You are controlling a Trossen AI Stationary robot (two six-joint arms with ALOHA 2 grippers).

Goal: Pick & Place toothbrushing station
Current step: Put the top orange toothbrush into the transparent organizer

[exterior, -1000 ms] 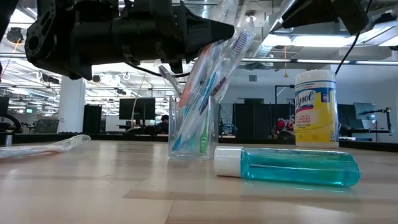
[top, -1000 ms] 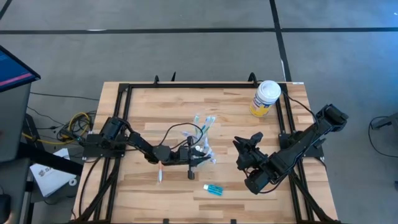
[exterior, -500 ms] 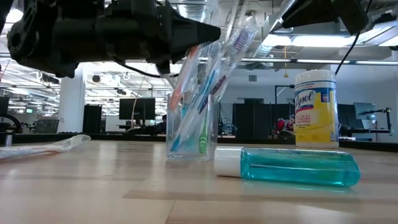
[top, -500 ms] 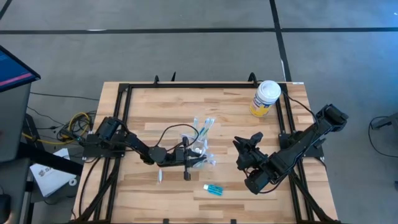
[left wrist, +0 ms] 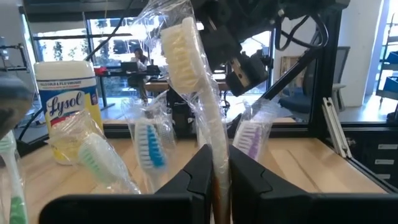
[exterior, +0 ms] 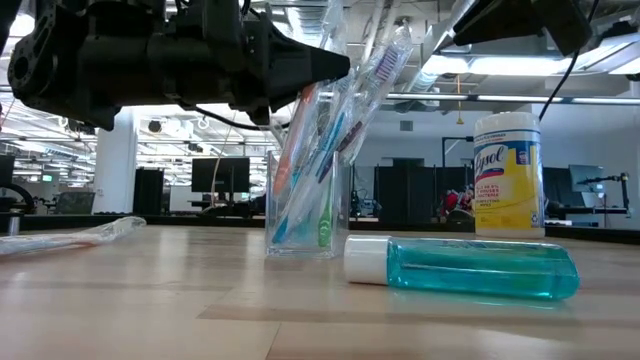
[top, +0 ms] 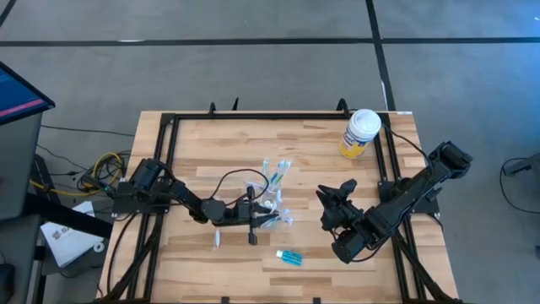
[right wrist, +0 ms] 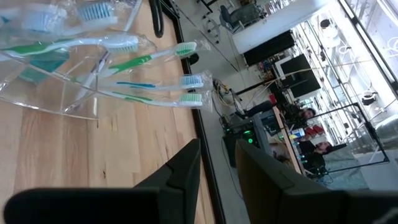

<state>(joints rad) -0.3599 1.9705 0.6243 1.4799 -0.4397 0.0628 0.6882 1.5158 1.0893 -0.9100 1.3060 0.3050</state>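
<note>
- Pinching one wrapped white toothbrush (left wrist: 198,93), left tool (top: 263,217) sits at the small clear tumbler (exterior: 303,215), mid-surface (most brushes already in).
- Blue white-capped tube (exterior: 462,268) lies loose; right tool (top: 336,205) spread, idle.

The left gripper (top: 268,215) crowds the tumbler (exterior: 303,205) from the left. The blue tube (top: 289,257) lies near, the right gripper (top: 332,199) waits right; far side is open.
</note>
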